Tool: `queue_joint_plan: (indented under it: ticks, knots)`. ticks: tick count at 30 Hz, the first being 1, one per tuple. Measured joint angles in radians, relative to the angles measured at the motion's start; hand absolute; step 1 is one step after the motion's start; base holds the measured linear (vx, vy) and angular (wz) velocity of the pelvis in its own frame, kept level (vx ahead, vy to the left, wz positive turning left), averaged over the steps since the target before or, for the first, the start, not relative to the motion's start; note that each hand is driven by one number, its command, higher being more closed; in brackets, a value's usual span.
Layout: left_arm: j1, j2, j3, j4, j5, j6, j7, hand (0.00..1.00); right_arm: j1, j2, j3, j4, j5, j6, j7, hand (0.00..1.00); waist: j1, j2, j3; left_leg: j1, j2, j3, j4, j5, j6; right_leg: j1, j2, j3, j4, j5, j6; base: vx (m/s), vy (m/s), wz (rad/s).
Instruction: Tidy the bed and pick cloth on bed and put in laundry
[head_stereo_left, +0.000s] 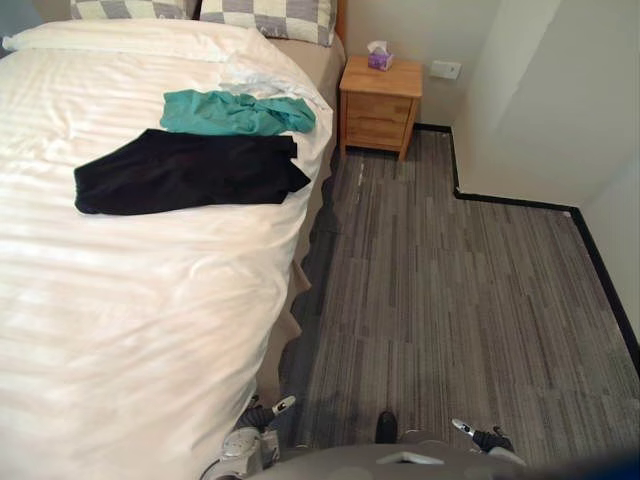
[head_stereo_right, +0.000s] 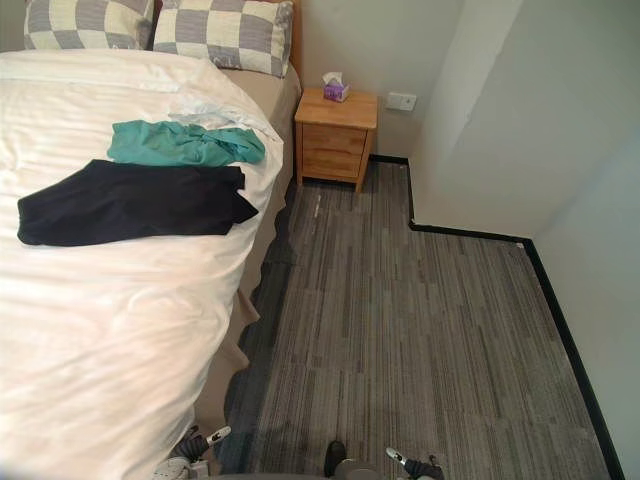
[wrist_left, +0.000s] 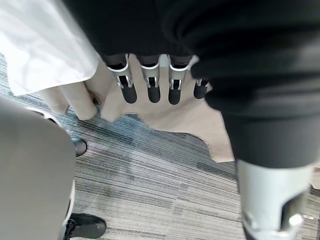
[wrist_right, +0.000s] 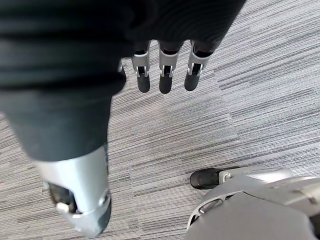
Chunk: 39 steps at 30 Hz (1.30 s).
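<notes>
White, faintly striped duvet (head_stereo_left: 130, 330), spread over the bed (head_stereo_right: 270, 95); largest item, taking up the robot's left side. Surface mostly smooth, with light creases toward the near end.

Carpet (head_stereo_left: 450, 300): grey, streaked in planks, covering the floor beside the bed on the robot's right.

Black garment (head_stereo_left: 185, 172): laid flat on the duvet, near the bed's right edge, spread wide across it.

Teal garment (head_stereo_left: 235, 112): loosely bunched on the duvet, just beyond the black garment on the pillow side, the two touching or nearly so.

Pillows (head_stereo_right: 225, 35): two, in a grey-and-cream check, at the head of the bed.

Nightstand (head_stereo_left: 380, 105): light wood with drawer fronts, on the carpet just beside the head of the bed, against the wall (head_stereo_left: 520, 90).

White cloth (head_stereo_left: 262, 78): crumpled on the duvet beyond the teal garment, touching its far edge.

Bed skirt (wrist_left: 175, 117): beige, hanging below the duvet edge down to the carpet.

Left hand (wrist_left: 151, 85): low beside the bed, fingers straight and empty, in front of the bed skirt.

Right hand (wrist_right: 165, 75): low over the carpet, fingers straight and empty.

Tissue box (head_stereo_left: 379, 57): purple, on top of the nightstand.

Wall socket (head_stereo_left: 445, 69): white, on the wall just beside the nightstand.
</notes>
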Motion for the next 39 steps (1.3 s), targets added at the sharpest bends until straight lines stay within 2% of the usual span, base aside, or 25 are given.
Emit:
queue_joint_plan:
  ticks: [7,12,15,16,17,18,20,22,23,24,25,28,30,31,32,33,34,35,37,38,39]
  knots:
    - [-0.001,0.0,0.001,-0.001,0.003,0.002,-0.001,0.0,0.001,0.0,-0.006,-0.003,0.0,0.0,0.008,0.0,-0.004,0.001,0.006,0.014,0.0,0.011,-0.004,0.0,-0.001,0.002,0.001,0.009,0.0,0.0,0.0,0.0,0.0,-0.04]
    - [-0.009,0.001,0.001,-0.001,0.024,0.022,-0.006,0.0,0.004,0.004,-0.019,-0.022,0.0,0.007,0.041,0.0,-0.013,0.004,0.023,0.01,0.002,0.028,-0.013,-0.002,-0.003,-0.005,0.003,0.016,0.0,-0.001,0.002,-0.02,-0.003,-0.08]
    - [-0.01,-0.001,0.004,-0.002,0.031,0.036,-0.007,0.0,0.004,0.012,-0.03,-0.025,0.0,0.009,0.051,0.0,-0.021,0.005,0.024,-0.002,0.009,0.031,-0.019,-0.004,-0.014,-0.018,0.009,0.011,0.0,-0.008,0.0,0.02,-0.009,0.02]
    - [-0.011,-0.004,0.013,-0.003,0.049,0.038,-0.007,0.0,0.006,0.012,-0.031,-0.03,-0.001,0.011,0.057,0.0,-0.025,0.004,0.026,0.002,0.016,0.033,-0.016,-0.004,-0.032,-0.017,0.013,0.007,0.0,-0.016,-0.001,0.09,-0.031,0.08]
    - [-0.011,-0.005,0.029,-0.003,0.054,0.038,-0.008,0.0,0.011,0.011,-0.029,-0.038,-0.001,0.015,0.062,0.0,-0.025,0.002,0.026,-0.005,0.03,0.035,0.017,-0.022,-0.068,-0.013,0.018,0.0,0.001,-0.035,0.0,0.11,-0.056,0.09]
    - [-0.011,-0.005,0.046,-0.004,0.054,0.038,-0.008,0.0,0.013,0.011,-0.025,-0.042,-0.003,0.016,0.065,0.0,-0.025,-0.002,0.03,-0.014,0.039,0.037,0.061,-0.029,-0.08,-0.007,0.02,0.001,0.0,-0.047,-0.003,0.1,-0.08,0.06]
    - [-0.013,0.001,0.07,-0.02,0.054,0.037,-0.008,0.0,0.023,0.012,0.022,-0.043,-0.022,0.016,0.073,0.0,-0.018,-0.025,0.038,-0.105,0.077,0.056,0.314,-0.033,-0.086,0.025,0.014,0.01,0.001,-0.079,-0.02,0.13,-0.125,-0.06]
    - [-0.02,0.0,0.091,-0.039,0.053,0.036,-0.008,0.0,0.024,0.007,0.048,-0.047,-0.035,0.016,0.076,0.0,-0.006,-0.026,0.048,-0.192,0.125,0.05,0.551,-0.017,-0.096,0.058,0.02,0.043,0.007,-0.096,-0.044,0.2,-0.075,-0.31]
    - [-0.022,-0.003,0.091,-0.044,0.052,0.032,-0.007,0.0,0.027,0.0,0.06,-0.051,-0.039,0.016,0.075,0.0,0.002,-0.025,0.054,-0.229,0.126,0.033,0.608,-0.034,-0.087,0.073,0.015,0.06,0.009,-0.104,-0.048,0.3,0.004,-0.52]
    - [-0.026,-0.009,0.09,-0.046,0.049,0.026,-0.005,0.0,0.019,-0.007,0.063,-0.051,-0.04,0.016,0.075,0.0,0.001,-0.017,0.063,-0.262,0.105,0.008,0.608,-0.074,-0.069,0.08,-0.003,0.087,0.024,-0.122,-0.049,0.26,0.045,-0.53]
    - [-0.028,-0.01,0.09,-0.046,0.048,0.024,-0.004,0.0,0.017,-0.009,0.062,-0.051,-0.04,0.016,0.075,0.0,-0.001,-0.015,0.068,-0.281,0.086,-0.006,0.586,-0.088,-0.065,0.085,-0.018,0.098,0.029,-0.129,-0.047,0.23,0.067,-0.57]
    - [-0.032,-0.011,0.084,-0.048,0.04,0.016,-0.004,0.0,0.017,-0.009,0.064,-0.053,-0.038,0.016,0.075,0.0,0.001,-0.017,0.069,-0.326,0.027,-0.019,0.394,-0.07,-0.057,0.091,-0.077,0.128,0.054,-0.166,-0.014,0.21,0.101,-0.42]
    - [-0.037,-0.012,0.078,-0.048,0.041,0.015,-0.004,0.0,0.017,-0.01,0.064,-0.053,-0.038,0.016,0.074,0.0,0.0,-0.014,0.069,-0.355,-0.005,-0.035,0.169,0.034,-0.043,0.11,-0.101,0.139,0.051,-0.201,0.019,0.35,0.228,-0.23]
    - [-0.038,-0.011,0.077,-0.049,0.041,0.015,-0.005,0.0,0.019,-0.008,0.066,-0.053,-0.039,0.016,0.072,0.0,0.006,-0.015,0.069,-0.352,-0.016,-0.048,0.117,0.135,-0.02,0.124,-0.108,0.143,0.05,-0.219,0.034,0.39,0.231,-0.15]
    - [-0.04,-0.01,0.062,-0.049,0.042,0.019,-0.007,0.0,0.021,-0.005,0.077,-0.053,-0.039,0.016,0.071,0.0,0.02,-0.022,0.063,-0.336,-0.036,-0.051,0.083,0.206,0.015,0.124,-0.123,0.147,0.053,-0.23,0.049,0.33,0.194,-0.12]
    - [-0.046,-0.004,0.048,-0.049,0.043,0.021,-0.01,0.0,0.022,-0.005,0.084,-0.053,-0.039,0.016,0.07,0.0,0.027,-0.02,0.062,-0.336,-0.049,-0.047,0.08,0.202,0.02,0.122,-0.13,0.145,0.056,-0.234,0.056,0.42,0.154,0.06]
    - [-0.064,0.008,0.033,-0.05,0.047,0.026,-0.028,0.0,0.019,-0.002,0.086,-0.053,-0.039,0.016,0.069,0.0,0.028,-0.044,0.067,-0.358,-0.052,-0.045,0.122,0.176,0.037,0.115,-0.133,0.129,0.068,-0.228,0.054,0.48,0.145,0.16]
    - [-0.072,0.014,0.035,-0.055,0.046,0.031,-0.04,0.0,0.017,0.006,0.085,-0.051,-0.039,0.016,0.067,0.0,0.035,-0.054,0.069,-0.371,-0.051,-0.04,0.173,0.163,0.058,0.117,-0.141,0.125,0.069,-0.21,0.069,0.48,0.124,0.15]
    - [-0.072,0.013,0.054,-0.063,0.047,0.04,-0.051,0.0,0.013,0.019,0.077,-0.053,-0.04,0.016,0.068,0.0,0.043,-0.061,0.07,-0.38,-0.034,-0.021,0.266,0.137,0.054,0.138,-0.147,0.135,0.074,-0.161,0.077,0.34,0.104,-0.15]
    - [-0.074,0.023,0.074,-0.06,0.054,0.043,-0.063,0.0,0.007,0.025,0.068,-0.055,-0.041,0.016,0.07,0.0,0.045,-0.074,0.066,-0.396,-0.06,-0.029,0.286,0.101,0.035,0.146,-0.163,0.142,0.108,-0.155,0.082,0.28,0.088,-0.25]
    - [-0.071,0.019,0.066,-0.055,0.061,0.049,-0.064,0.0,0.01,0.022,0.068,-0.055,-0.041,0.017,0.074,0.0,0.044,-0.074,0.055,-0.373,-0.075,-0.053,0.199,0.106,0.037,0.131,-0.161,0.15,0.143,-0.163,0.084,0.21,0.108,-0.5]
